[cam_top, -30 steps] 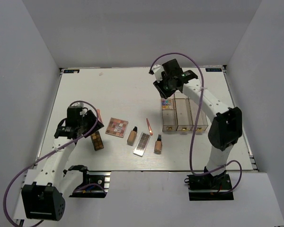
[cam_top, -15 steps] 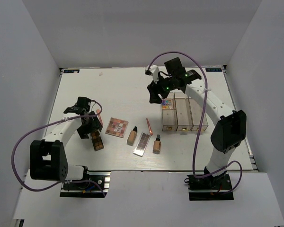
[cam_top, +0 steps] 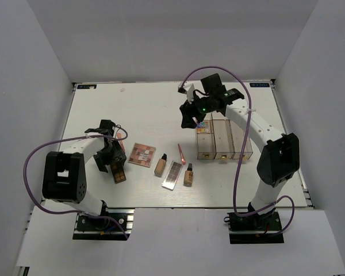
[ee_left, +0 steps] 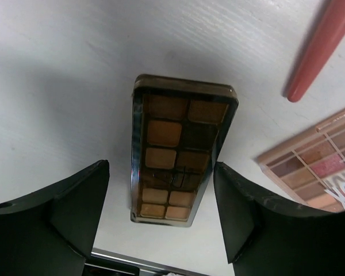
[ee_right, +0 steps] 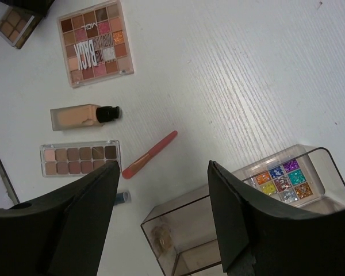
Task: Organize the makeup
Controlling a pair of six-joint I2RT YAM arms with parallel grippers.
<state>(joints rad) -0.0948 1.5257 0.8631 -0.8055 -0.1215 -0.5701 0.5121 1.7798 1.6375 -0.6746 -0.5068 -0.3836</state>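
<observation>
My left gripper [ee_left: 161,168] is open and low over the table, its fingers either side of a brown eyeshadow palette [ee_left: 181,150] that lies flat, untouched. From above, that palette [cam_top: 118,172] sits just in front of the left gripper [cam_top: 110,155]. My right gripper [cam_top: 190,118] hangs open and empty left of the clear box [cam_top: 222,140]. A multicolour palette [ee_right: 279,181] lies in the box's left compartment. On the table lie a pink square palette [cam_top: 141,154], a slim palette [cam_top: 172,175], two beige bottles [cam_top: 160,165] [cam_top: 189,175] and a pink stick [cam_top: 181,153].
A second pink stick [ee_left: 319,49] lies beside the left gripper, near the pink palette's corner [ee_left: 316,167]. The clear box's [ee_right: 218,230] other two compartments hold no makeup. Table edges run close on the left and front.
The left arm folded down and its gripper opened wider around the brown palette. The right gripper opened and drew left, away from the box where the multicolour palette lies.
</observation>
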